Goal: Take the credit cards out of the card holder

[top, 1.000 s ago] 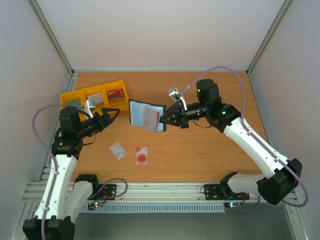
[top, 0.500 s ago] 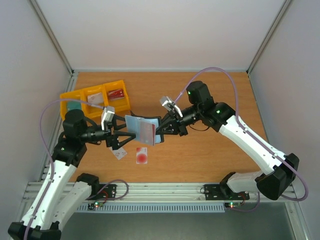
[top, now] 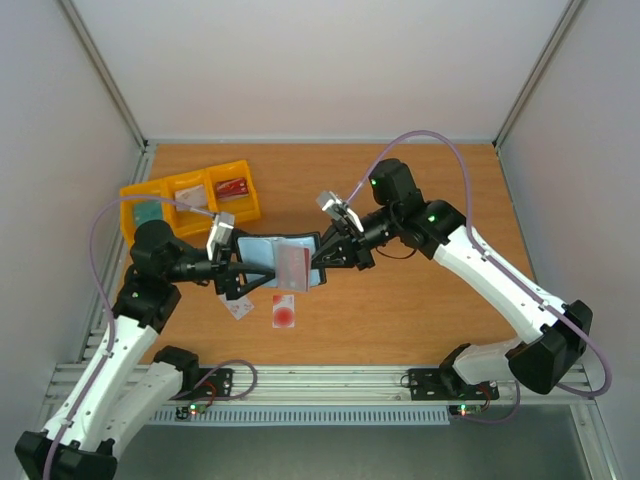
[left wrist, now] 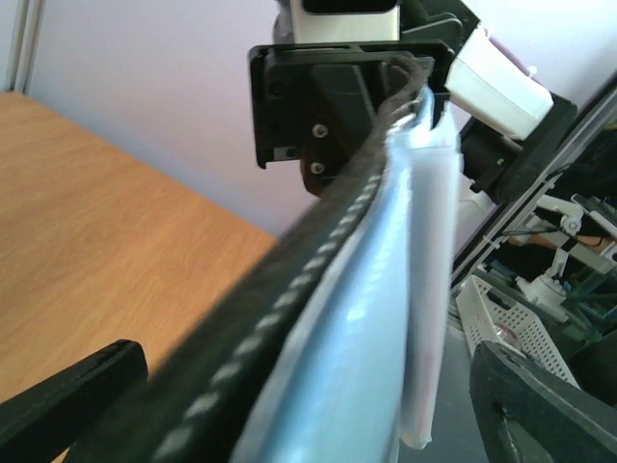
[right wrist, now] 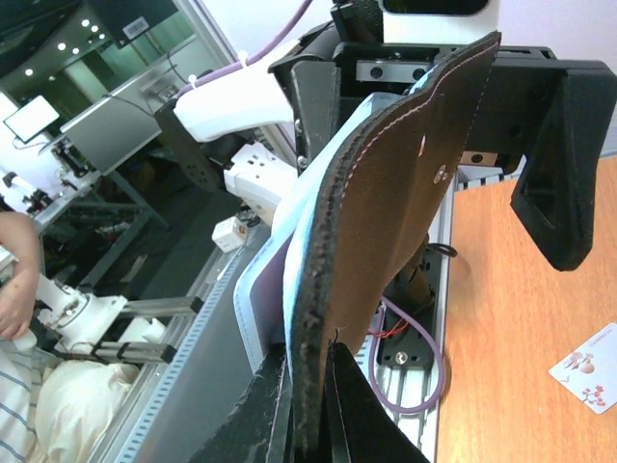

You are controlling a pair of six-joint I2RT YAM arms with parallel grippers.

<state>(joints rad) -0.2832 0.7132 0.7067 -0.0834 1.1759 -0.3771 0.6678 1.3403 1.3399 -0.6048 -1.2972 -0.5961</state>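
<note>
Above the surface point(top: 430, 300), the card holder point(top: 265, 252) spans lengthwise between hands. The right hand point(top: 326, 262) pinches its right end and the spread left hand point(top: 247, 275) straddles its left end. A pale red credit card point(top: 293, 263) is tucked inside.

You have one card holder point(top: 262, 252), several credit cards point(top: 284, 312) (two white lying loose, one pale red in its pocket, the rest in the bins) and three yellow bins point(top: 207, 186).

card holder point(top: 260, 250) blocks centre, yellow bins point(top: 250, 203) back-left, bare table point(top: 430, 310) right
</note>
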